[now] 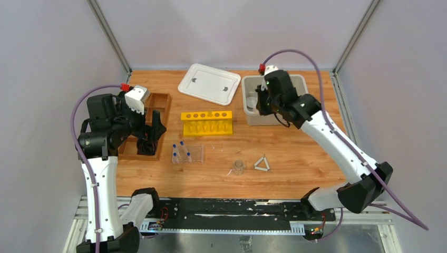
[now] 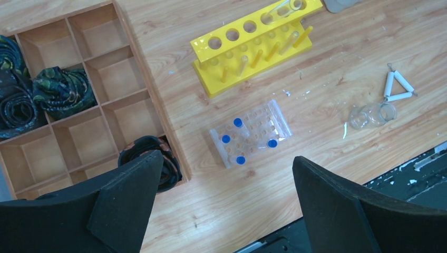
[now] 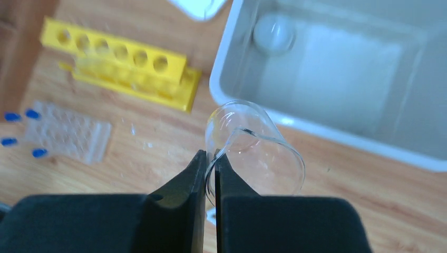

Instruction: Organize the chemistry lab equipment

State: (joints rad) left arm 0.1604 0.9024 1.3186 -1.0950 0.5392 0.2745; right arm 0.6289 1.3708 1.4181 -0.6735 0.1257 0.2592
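Beaker [image 3: 255, 153] hangs with its rim pinched in the right tool [image 3: 210, 158], above the tabletop [image 3: 158, 147] just beside the bin [image 3: 327, 133]. The left tool [image 2: 226, 161] gapes wide above the rack [image 2: 250, 133] holding blue-capped tubes [image 2: 238, 122]. A second beaker [image 1: 239, 167] stands on the tabletop near the triangle [image 1: 262, 164].

Overhead view looks down; both close wrist views share the yellow rack [image 2: 241, 31].
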